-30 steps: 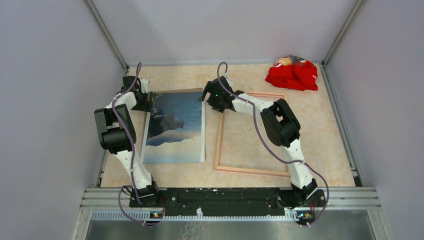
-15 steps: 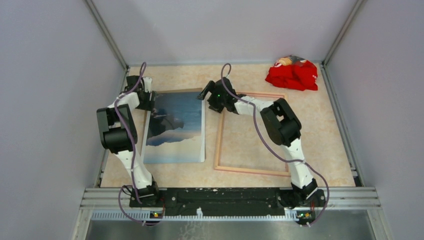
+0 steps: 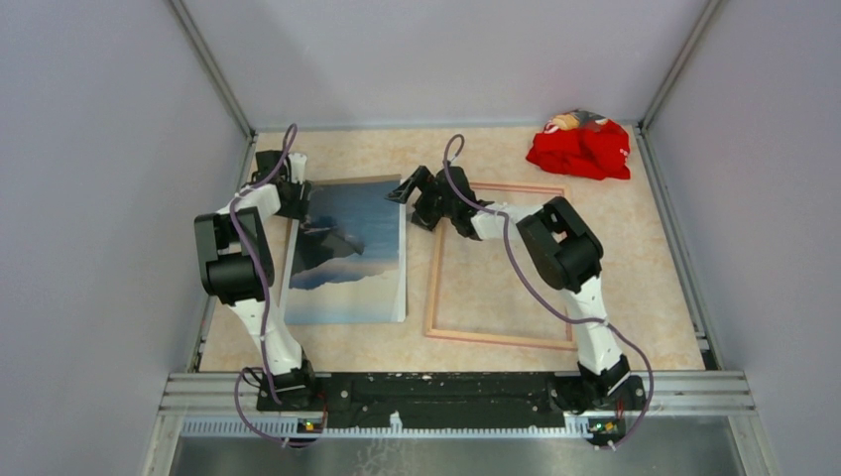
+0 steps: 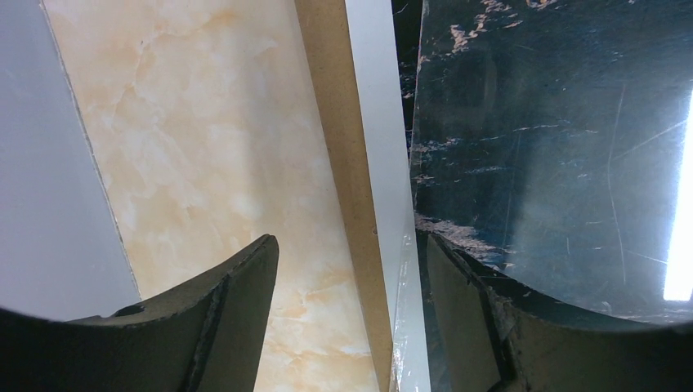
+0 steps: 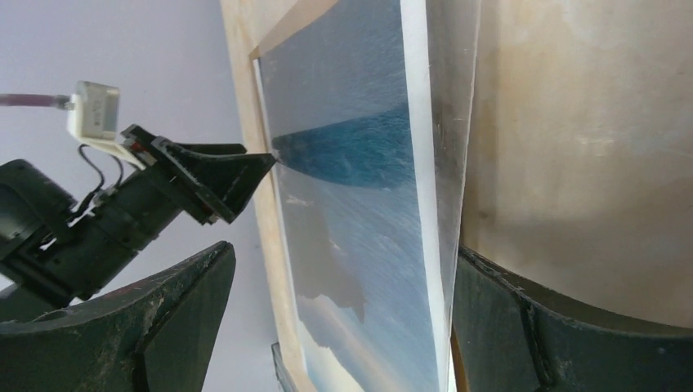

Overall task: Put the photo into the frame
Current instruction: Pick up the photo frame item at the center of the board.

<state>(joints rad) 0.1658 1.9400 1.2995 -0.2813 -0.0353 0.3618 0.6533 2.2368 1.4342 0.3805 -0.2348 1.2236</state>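
while the photo (image 3: 347,260) lies outside the frame (image 3: 433,288), left claw (image 4: 350,245) and right claw (image 5: 343,249) stand spread.

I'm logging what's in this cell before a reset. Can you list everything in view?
photo: one, blue sea and dark mountains, face up on the left of the table.
backing board: one, plain brown, under the photo, showing along its left edge.
frame: one, pinkish tan, flat on the table to the right of the photo.
cloth: one, red, bunched in the far right corner.
table: one, beige marbled.
left arm, right arm: white and black, purple cables, bases at the near edge.
left fingers: two, dark, apart, straddling the photo's left edge.
right fingers: two, dark, apart, at the photo's far right corner.
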